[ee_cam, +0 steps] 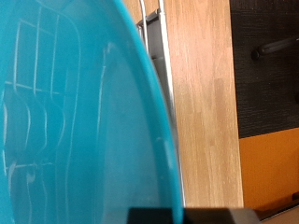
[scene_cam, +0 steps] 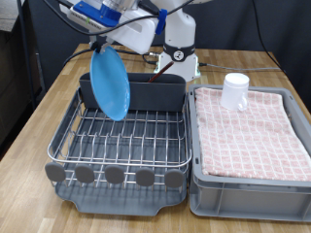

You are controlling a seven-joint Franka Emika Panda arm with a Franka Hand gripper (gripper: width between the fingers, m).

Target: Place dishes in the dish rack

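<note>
Wood grain runs across the tabletop (scene_cam: 39,112) we see under everything, a light plank surface with dark curtain and shadow behind it at the exterior view's top. On it, toward the exterior view's left, sits the dish rack (scene_cam: 121,136), a silver wire grid in a dark grey tray with a tall grey utensil holder (scene_cam: 146,94) along its far side. Just beside it, on the exterior view's right, stands a lighter grey bin (scene_cam: 248,184) covered with a pink checked cloth (scene_cam: 248,131), and the white mug (scene_cam: 234,91) stands upside down on that cloth near the bin's far edge. We find the blue plate (scene_cam: 110,83) held on edge above the rack's far left part, its long axis running nearly vertical with a slight tilt, its lower rim down among or just over the wires, though we cannot tell whether it touches them. The gripper (scene_cam: 102,44) comes down from the exterior view's top and meets the plate at its upper rim; its fingers look clamped on that rim, but they are small and partly hidden, so we say this with caution. In the wrist view the plate fills most of the picture, with rack wires and the wooden table beside it. We can make out the spoon's handle
</note>
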